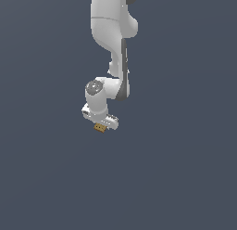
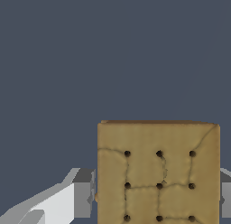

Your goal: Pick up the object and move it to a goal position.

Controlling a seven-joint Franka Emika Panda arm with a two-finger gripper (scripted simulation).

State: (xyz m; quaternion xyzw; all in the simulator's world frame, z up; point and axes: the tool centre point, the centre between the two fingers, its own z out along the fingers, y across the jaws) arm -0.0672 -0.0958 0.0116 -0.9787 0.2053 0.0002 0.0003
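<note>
Pinching the object [image 2: 158,173] on its two opposite side faces, your hand [image 1: 101,124] has it right under the fingers [image 2: 83,193], and it looks stiff, light and small, so keep that mid-side grip.

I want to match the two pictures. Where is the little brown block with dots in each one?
Exterior view: the tan-brown block is tiny, just under the white gripper, near the picture's middle.
Wrist view: the block looks huge, sitting between the gripper's fingers.
Shared landmark: the white and grey gripper either side of the block.
</note>
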